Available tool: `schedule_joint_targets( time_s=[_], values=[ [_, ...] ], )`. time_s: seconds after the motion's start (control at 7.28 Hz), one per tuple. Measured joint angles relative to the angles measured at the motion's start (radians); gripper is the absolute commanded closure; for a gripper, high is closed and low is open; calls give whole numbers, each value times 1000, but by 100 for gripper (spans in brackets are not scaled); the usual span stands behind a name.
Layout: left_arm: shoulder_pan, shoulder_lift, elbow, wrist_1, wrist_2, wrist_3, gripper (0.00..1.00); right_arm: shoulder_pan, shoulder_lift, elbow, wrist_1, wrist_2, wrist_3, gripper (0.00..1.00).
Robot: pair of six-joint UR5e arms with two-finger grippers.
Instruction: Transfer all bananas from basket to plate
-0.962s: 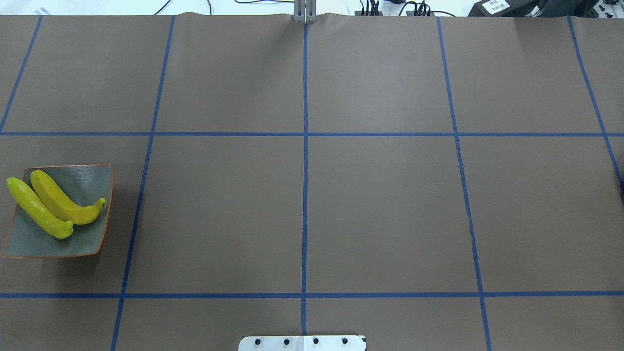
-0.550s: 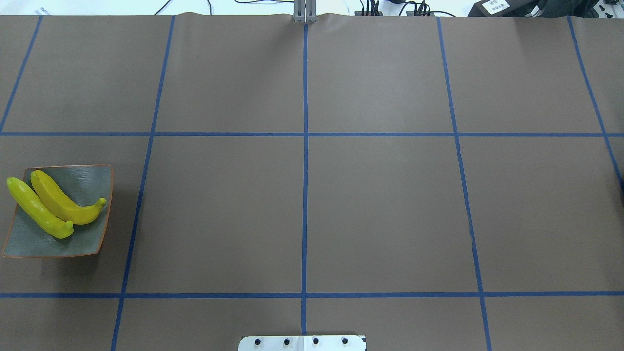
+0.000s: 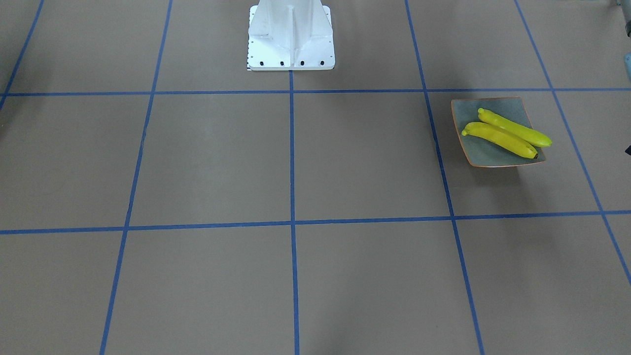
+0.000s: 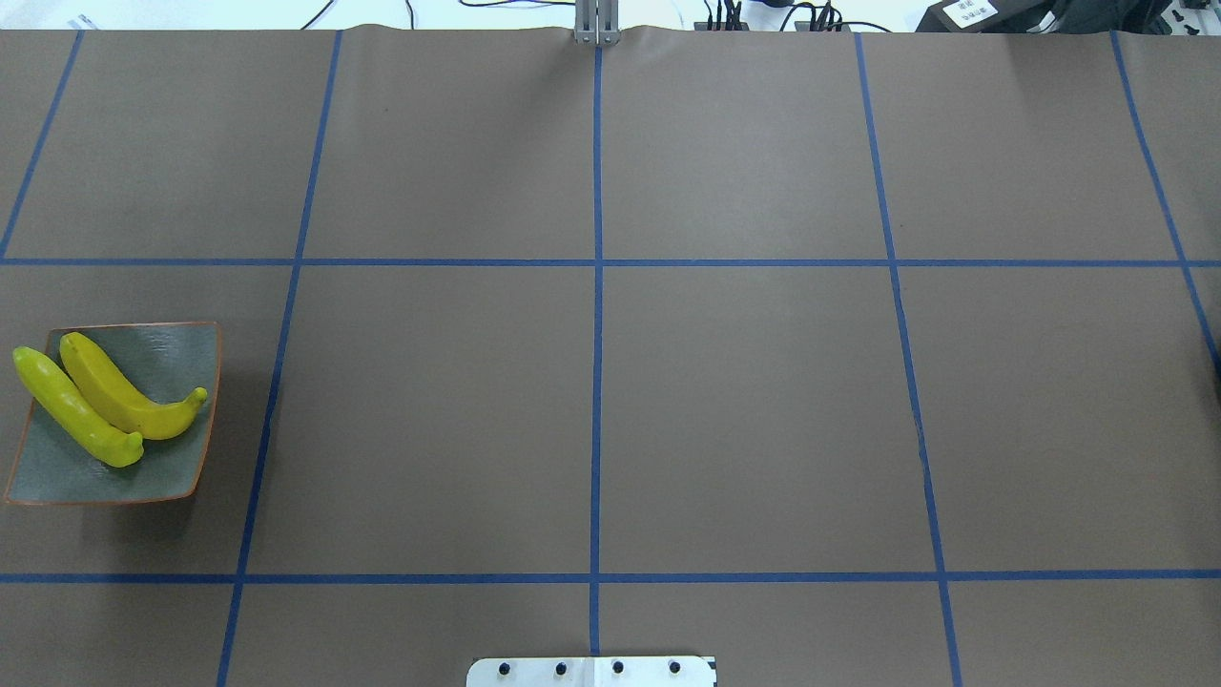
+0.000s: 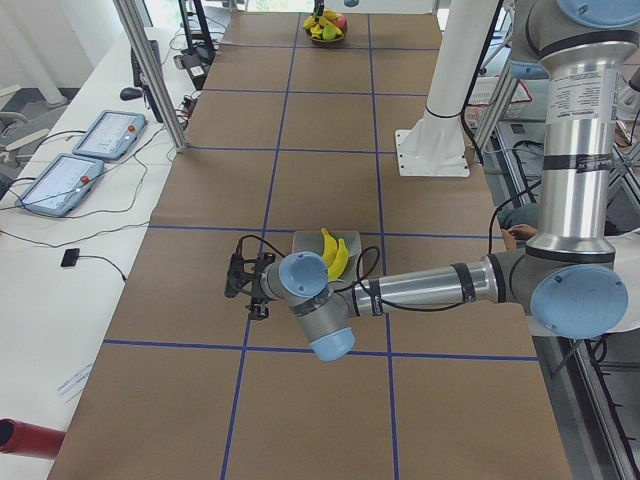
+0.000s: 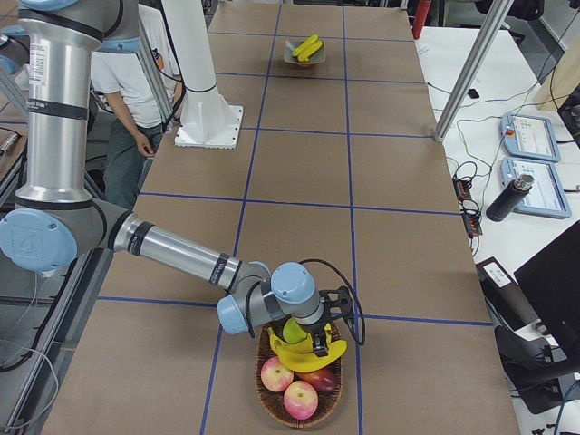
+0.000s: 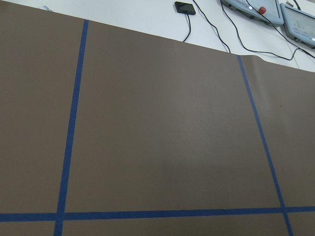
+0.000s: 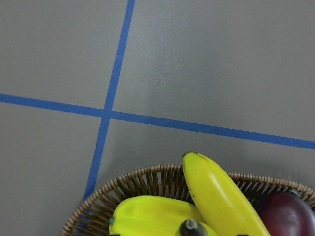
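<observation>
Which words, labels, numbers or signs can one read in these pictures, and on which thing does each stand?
None can be read.
White label on the black box: too small to read.
White paper slip on the white side desk: blurred.
Yellow curved bananas, square grey-blue plate, brown woven basket: no labels show.

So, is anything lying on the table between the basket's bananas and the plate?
Nothing visible. The table between the basket and the plate shows only brown paper and blue tape lines; the left arm sits beyond the plate, off that path.
</observation>
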Motion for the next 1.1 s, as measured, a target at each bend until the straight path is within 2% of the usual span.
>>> schedule_joint_targets(
  time_s=[0.14,0.27,0.82,1.1],
  values=[
    [1,-1,0,4,1,-3,0,0,0,-6,1,-13,-29,54],
    [1,-2,-1,8,1,-4,0,0,0,-9,1,-19,-48,100],
    [0,-1,-9,12,3,-5,0,-10,31,-4,-6,-10,-58,100],
    [0,-1,-13,12,3,-18,0,-1,35,19,-26,28,-74,100]
  ],
)
